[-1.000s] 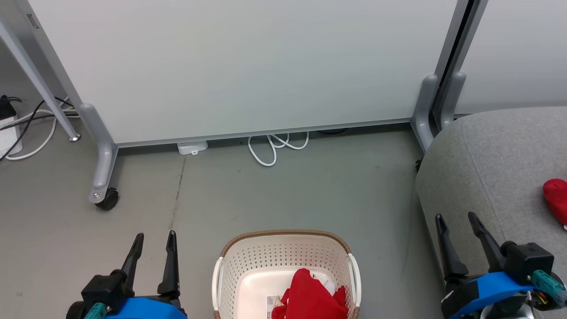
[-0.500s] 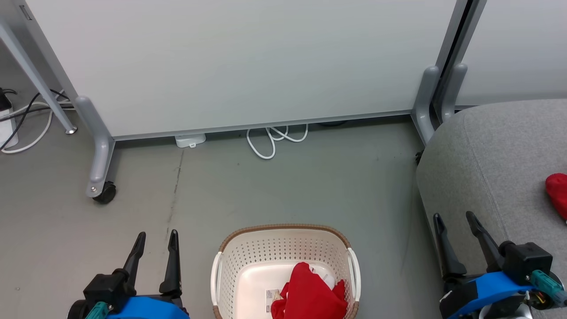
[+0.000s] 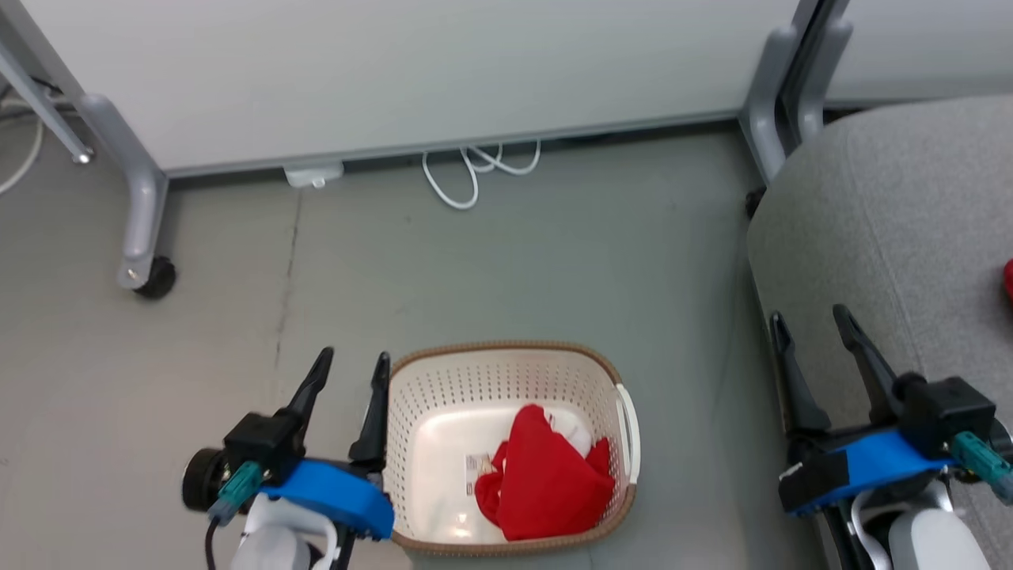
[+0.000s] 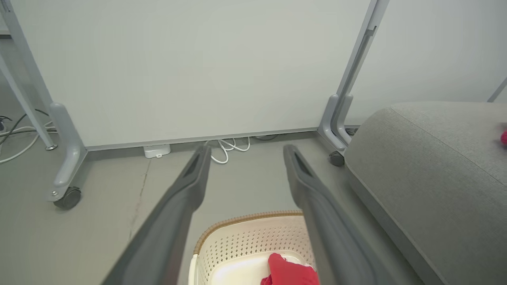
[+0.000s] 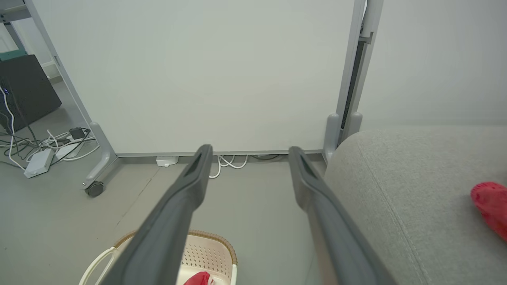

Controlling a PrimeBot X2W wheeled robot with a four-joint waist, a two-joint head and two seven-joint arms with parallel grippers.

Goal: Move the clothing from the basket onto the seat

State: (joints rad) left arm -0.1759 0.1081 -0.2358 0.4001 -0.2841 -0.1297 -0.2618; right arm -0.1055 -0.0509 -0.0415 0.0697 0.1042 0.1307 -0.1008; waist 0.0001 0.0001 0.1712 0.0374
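1. My left end effector (image 3: 355,356) hovers just beside the left rim of the small cream-white perforated plastic basket (image 3: 506,348), its two dark fingers spread apart and holding nothing.
2. A crumpled bright red fabric garment (image 3: 546,483) lies inside that basket, toward its right side; the basket stands on the grey floor (image 3: 554,261).
3. My right end effector (image 3: 807,314) hangs wide and empty at the near edge of the large light grey upholstered seat (image 3: 894,222).
4. A second red garment (image 5: 489,202) lies on the seat, farther right.
5. Beyond, a looped white cable (image 3: 467,170) lies at the foot of the white partition panel (image 3: 396,63).
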